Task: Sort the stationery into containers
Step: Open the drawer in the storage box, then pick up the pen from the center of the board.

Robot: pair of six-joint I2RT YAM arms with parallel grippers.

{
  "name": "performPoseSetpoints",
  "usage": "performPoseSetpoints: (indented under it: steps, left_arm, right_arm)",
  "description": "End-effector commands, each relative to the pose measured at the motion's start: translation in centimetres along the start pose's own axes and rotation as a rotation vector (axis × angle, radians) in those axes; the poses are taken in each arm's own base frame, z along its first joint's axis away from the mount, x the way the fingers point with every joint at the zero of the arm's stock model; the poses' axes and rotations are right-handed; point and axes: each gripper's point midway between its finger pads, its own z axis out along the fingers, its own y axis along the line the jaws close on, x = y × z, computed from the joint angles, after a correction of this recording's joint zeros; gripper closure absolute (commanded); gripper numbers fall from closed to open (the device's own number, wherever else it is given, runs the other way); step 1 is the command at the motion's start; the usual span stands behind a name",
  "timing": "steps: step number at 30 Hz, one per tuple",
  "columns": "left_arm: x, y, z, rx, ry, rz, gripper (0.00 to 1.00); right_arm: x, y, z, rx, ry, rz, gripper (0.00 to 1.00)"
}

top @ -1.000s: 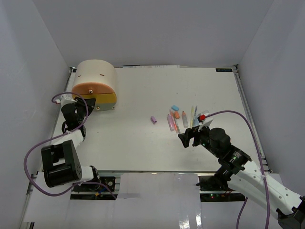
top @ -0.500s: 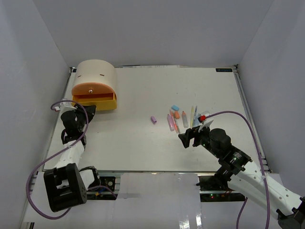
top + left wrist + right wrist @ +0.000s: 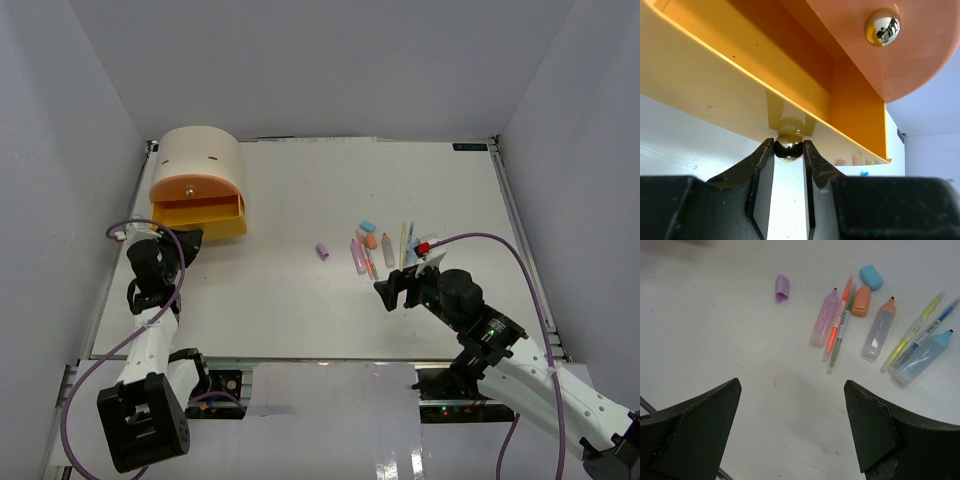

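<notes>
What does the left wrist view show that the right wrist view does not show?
Only the left wrist view shows the left end effector shut on the round knob of the open yellow drawer, below the peach-orange drawer front. Only the right wrist view shows the open right end effector facing the highlighters, thin pens and short coloured caps. Both show the white table.
</notes>
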Motion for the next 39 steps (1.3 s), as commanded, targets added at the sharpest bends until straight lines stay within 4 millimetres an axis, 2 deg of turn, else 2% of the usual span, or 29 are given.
performPoseSetpoints:
  steps: [1, 5, 9, 14, 17, 21, 26, 27, 28, 31, 32, 34, 35, 36, 37, 38, 39]
  left_arm:
    - [0.4, 0.6, -0.6, -0.042, 0.033, 0.018, 0.67]
    - [0.2, 0.3, -0.9, -0.048, 0.04, 0.024, 0.61]
    - [-0.1, 0.0, -1.2, -0.063, 0.056, 0.038, 0.41]
    - [-0.6, -0.6, -2.0, -0.087, 0.083, 0.07, 0.24]
    - [-1.5, -1.6, -2.5, -0.085, 0.077, 0.097, 0.14]
    - [-1.8, -2.5, -3.7, -0.098, 0.119, 0.141, 0.02]
    - [-2.1, -4.0, -4.9, -0.095, 0.163, 0.237, 0.02]
    - [-2.1, -4.9, -5.1, -0.074, 0.168, 0.29, 0.02]
    - [-2.2, -5.4, -5.4, -0.065, 0.167, 0.321, 0.02]
    - [-2.2, -6.6, -6.3, -0.049, 0.149, 0.438, 0.02]
    - [-2.4, -6.7, -6.5, -0.054, 0.133, 0.467, 0.02]
    - [-1.7, -7.4, -7.0, -0.02, 0.135, 0.535, 0.02]
    - [-1.4, -8.2, -7.6, 0.012, 0.124, 0.558, 0.02]
    - [-1.0, -8.3, -7.8, 0.021, 0.122, 0.573, 0.02]
    - [-0.9, -8.2, -8.0, 0.026, 0.112, 0.586, 0.02]
    - [-1.0, -8.9, -8.7, 0.06, 0.082, 0.599, 0.02]
    - [-1.0, -9.0, -8.9, 0.07, 0.066, 0.605, 0.02]
  right_arm:
    - [-1.0, 0.2, 0.2, -0.004, -0.042, 0.006, 0.1]
    - [-0.9, 0.2, 0.3, 0.0, -0.035, 0.005, 0.1]
    - [-0.9, 0.2, 0.4, 0.0, -0.03, 0.006, 0.1]
    - [-1.0, 0.3, 0.4, -0.002, -0.025, 0.004, 0.1]
    - [-1.4, -0.2, 0.2, 0.031, -0.03, 0.013, 0.1]
    - [-2.1, -2.1, -0.1, 0.162, -0.013, 0.059, 0.1]
    - [-1.6, -4.3, 0.4, 0.342, 0.08, 0.113, 0.09]
    - [-0.9, -4.8, 1.0, 0.378, 0.128, 0.107, 0.09]
    - [-1.4, -4.9, 1.2, 0.392, 0.138, 0.11, 0.09]
    - [-0.5, -6.2, 2.5, 0.454, 0.212, 0.118, 0.05]
    - [-1.0, -6.4, 2.9, 0.462, 0.216, 0.127, 0.05]
    - [0.0, -7.9, 3.9, 0.505, 0.277, 0.151, 0.01]
    - [-0.6, -8.4, 4.4, 0.512, 0.28, 0.166, 0.0]
    - [0.3, -9.6, 5.0, 0.538, 0.323, 0.184, 0.05]
    - [0.2, -10.1, 5.3, 0.549, 0.333, 0.19, 0.08]
    - [-0.8, -10.4, 5.9, 0.555, 0.322, 0.192, 0.1]
    - [-0.3, -11.3, 6.4, 0.584, 0.35, 0.19, 0.13]
